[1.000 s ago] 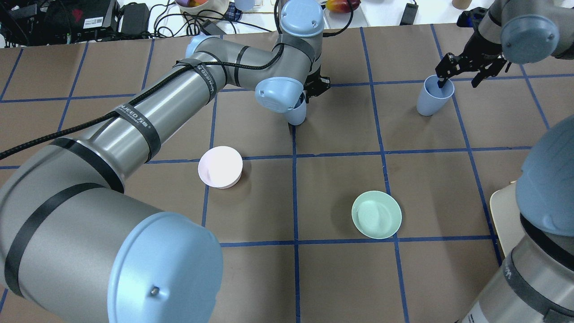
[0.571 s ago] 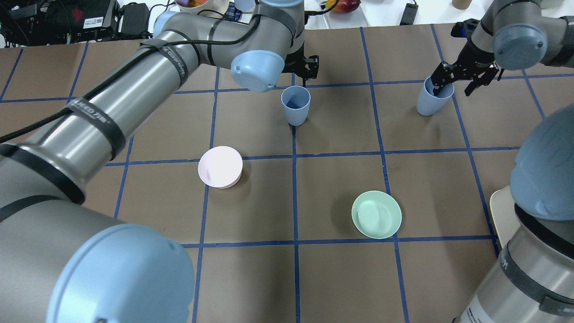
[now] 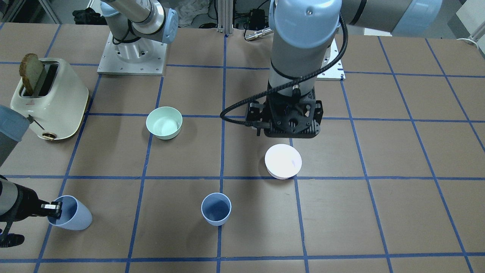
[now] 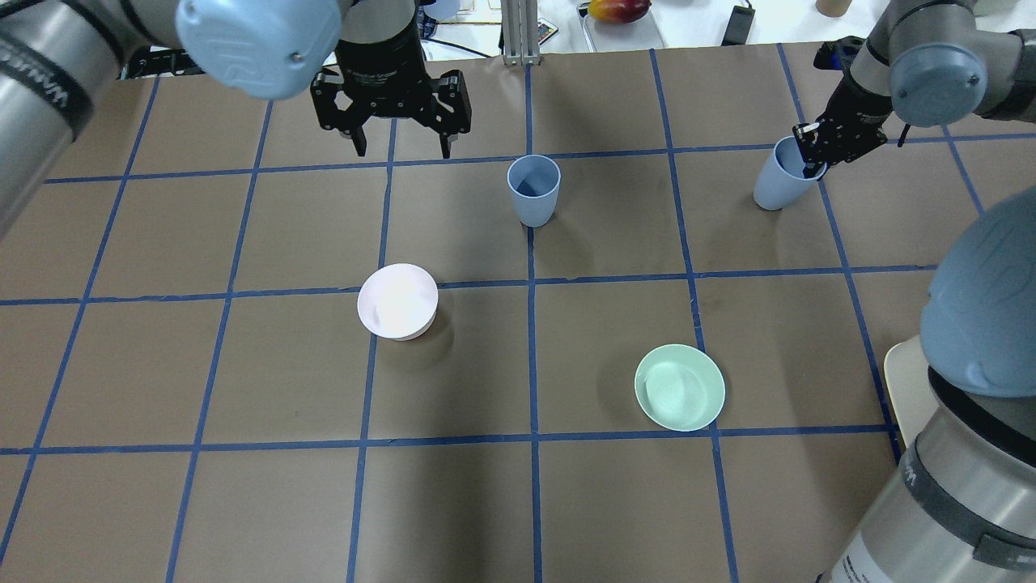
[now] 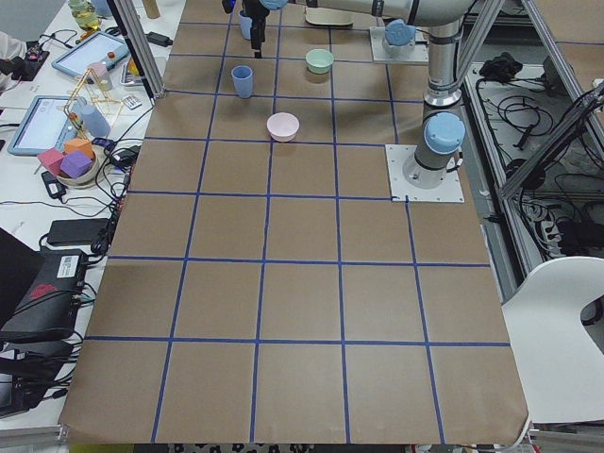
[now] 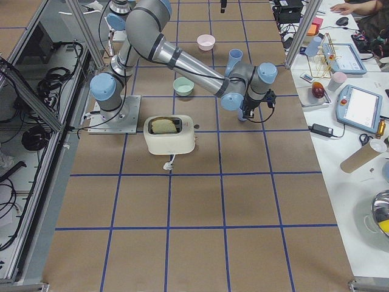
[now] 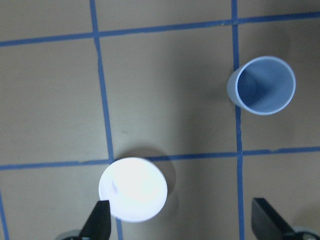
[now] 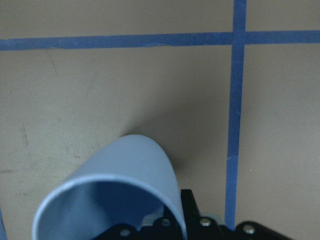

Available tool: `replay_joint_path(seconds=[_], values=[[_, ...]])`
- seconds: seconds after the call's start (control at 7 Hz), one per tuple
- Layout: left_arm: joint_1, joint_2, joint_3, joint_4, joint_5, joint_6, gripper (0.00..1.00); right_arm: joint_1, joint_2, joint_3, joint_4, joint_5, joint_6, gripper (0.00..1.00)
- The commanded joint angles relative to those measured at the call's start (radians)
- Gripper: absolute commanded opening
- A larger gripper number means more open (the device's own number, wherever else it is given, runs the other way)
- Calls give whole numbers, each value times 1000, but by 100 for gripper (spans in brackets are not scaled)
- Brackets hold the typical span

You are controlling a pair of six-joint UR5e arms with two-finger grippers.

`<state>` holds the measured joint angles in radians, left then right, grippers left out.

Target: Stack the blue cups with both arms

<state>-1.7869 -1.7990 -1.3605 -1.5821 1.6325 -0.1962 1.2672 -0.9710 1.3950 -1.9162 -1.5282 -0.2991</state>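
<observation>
One blue cup (image 4: 533, 193) stands upright and alone near the table's middle back; it also shows in the front view (image 3: 216, 209) and the left wrist view (image 7: 262, 86). My left gripper (image 4: 401, 151) is open and empty, raised, to the left of this cup. In its wrist view the fingertips (image 7: 100, 225) frame the table below. The second blue cup (image 4: 775, 185) leans at the far right. My right gripper (image 4: 810, 156) is shut on its rim wall, one finger inside. The right wrist view shows this cup (image 8: 125, 185) tilted against the gripper.
A pale pink bowl (image 4: 397, 301) sits left of centre and a mint-green bowl (image 4: 679, 387) right of centre, both nearer the robot than the cups. A cream toaster (image 3: 49, 100) with bread stands by the right arm's base. Operators' clutter lies beyond the far edge.
My left arm has drawn up and to the left, away from the middle cup, with its gripper open. My right gripper has closed on the right cup's rim.
</observation>
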Motion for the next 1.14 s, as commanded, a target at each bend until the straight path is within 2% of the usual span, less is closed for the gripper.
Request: replay_joint_path(seconds=[0.0,0.14,0.29,0.43,0.57,0.71,1.0], values=[[26,183,-211,35,0,-29,100,7,-9,-8,6,-3,2,0],[64,200,-250,139,1,92,100,14,-30,-8,26,-1,23,0],[133,207,-235,152,-13,242,100,49,-91,-10,84,11,100,0],[168,213,-209,142,-13,280,100,146,-159,-10,159,7,188,0],[179,199,-195,139,-46,314,100,244,-197,-11,181,10,331,0],[176,191,-193,140,-52,304,100,335,-205,-27,178,16,500,0],[179,197,-193,134,-88,296,100,440,-177,-126,192,31,602,0]])
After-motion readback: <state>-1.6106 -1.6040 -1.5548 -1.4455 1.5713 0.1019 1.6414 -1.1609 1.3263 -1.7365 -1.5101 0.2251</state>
